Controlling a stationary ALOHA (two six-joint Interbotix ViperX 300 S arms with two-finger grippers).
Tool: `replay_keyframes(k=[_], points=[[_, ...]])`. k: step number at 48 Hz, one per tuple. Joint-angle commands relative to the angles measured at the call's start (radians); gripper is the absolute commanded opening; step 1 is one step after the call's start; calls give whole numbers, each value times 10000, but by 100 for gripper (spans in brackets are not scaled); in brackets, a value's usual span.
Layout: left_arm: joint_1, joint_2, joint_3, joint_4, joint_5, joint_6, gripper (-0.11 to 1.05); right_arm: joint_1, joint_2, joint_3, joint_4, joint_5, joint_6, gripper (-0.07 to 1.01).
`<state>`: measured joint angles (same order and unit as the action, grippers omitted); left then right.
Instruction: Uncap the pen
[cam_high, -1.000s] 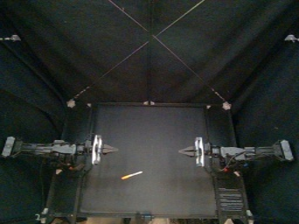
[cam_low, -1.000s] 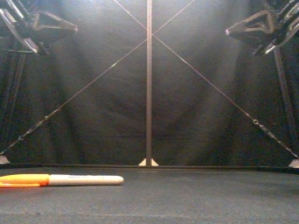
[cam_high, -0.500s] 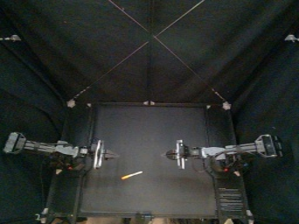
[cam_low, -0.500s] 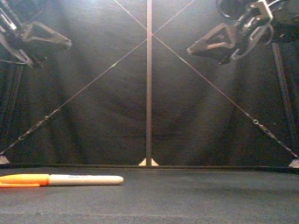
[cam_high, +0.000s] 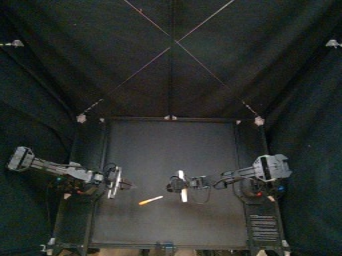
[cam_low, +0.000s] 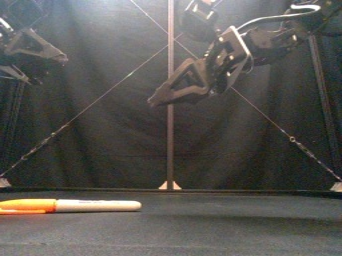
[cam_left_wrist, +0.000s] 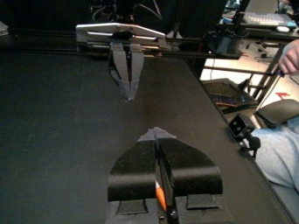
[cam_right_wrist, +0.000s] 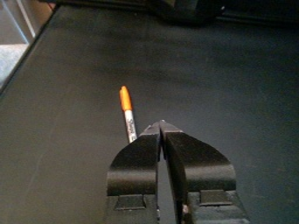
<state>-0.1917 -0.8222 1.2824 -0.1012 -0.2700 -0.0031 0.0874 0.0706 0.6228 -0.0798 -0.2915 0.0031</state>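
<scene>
The pen (cam_high: 151, 200) lies flat on the black table, front of centre, with an orange cap and a pale barrel. In the front view the pen (cam_low: 67, 206) is at the far left, cap end (cam_low: 24, 206) outermost. My right gripper (cam_high: 175, 187) hangs shut above the table just behind the pen, not touching it; the right wrist view shows the pen (cam_right_wrist: 126, 112) beside its closed tips (cam_right_wrist: 163, 129). At the left, my left gripper (cam_high: 127, 181) is shut too, held high (cam_low: 63, 52), and it holds nothing (cam_left_wrist: 158, 136). Both grippers face each other (cam_left_wrist: 126, 92).
The table's front edge (cam_high: 160, 243) runs well below the pen. The right arm (cam_low: 247, 45) slants down across the upper middle of the front view.
The right arm has reached leftward past the table's middle and come lower toward the pen. The left gripper has drifted slightly forward. The pen has not moved.
</scene>
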Motion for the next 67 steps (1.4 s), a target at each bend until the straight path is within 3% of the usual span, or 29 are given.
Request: replay_keyframes(k=[1,11,19,32,51,67], points=[[-31,46,-107,15,123,31,41,46,414,-844,77,169,46,54],[-31,31,-92,0,598,31,60,77,1442,-1887,476,1043,153,77],[0,31,-92,-15,736,31,71,169,1994,-2393,706,2056,153,83],[153,31,-92,15,736,46,74,430,2823,-3037,736,2869,169,83],[337,31,-92,15,752,77,74,368,3160,-3007,1381,3037,153,80],[399,31,-77,15,752,61,74,383,3145,-2700,1442,3068,169,57]])
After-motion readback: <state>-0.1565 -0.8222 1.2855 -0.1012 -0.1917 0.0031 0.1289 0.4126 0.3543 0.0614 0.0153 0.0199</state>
